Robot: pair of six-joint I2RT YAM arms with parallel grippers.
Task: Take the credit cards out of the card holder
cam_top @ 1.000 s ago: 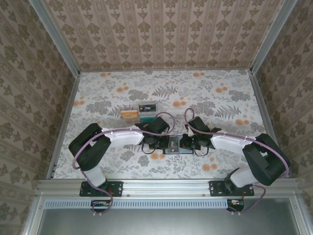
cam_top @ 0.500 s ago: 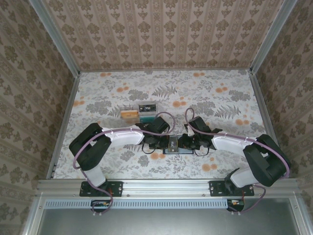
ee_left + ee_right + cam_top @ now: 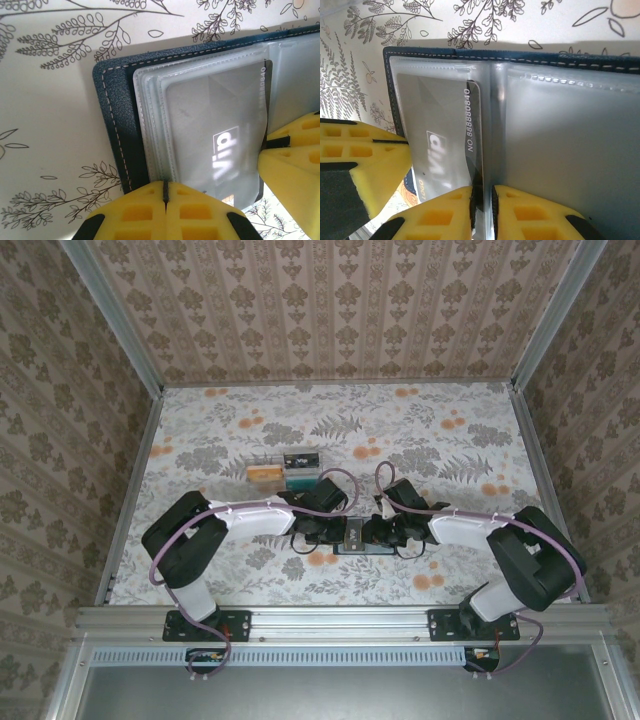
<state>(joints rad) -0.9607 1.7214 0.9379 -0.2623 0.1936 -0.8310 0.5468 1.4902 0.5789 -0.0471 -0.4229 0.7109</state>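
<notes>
The card holder lies open on the table between both grippers, with a navy cover and clear sleeves. A grey credit card printed "vip" sits inside a sleeve on the holder's left half. My left gripper is shut on the holder's outer sleeve edge. My right gripper stands slightly open, its jaws either side of the card's dark inner edge and the sleeve fold at the spine. In the left wrist view its fingers show at the card's right end.
A clear plastic box with orange and teal contents stands behind the left gripper. The right gripper meets it over the holder, near the table's front middle. Patterned walls close in the table on three sides.
The right gripper has slid a little left onto the holder and its jaws have parted slightly. The left gripper has stayed shut in place.
</notes>
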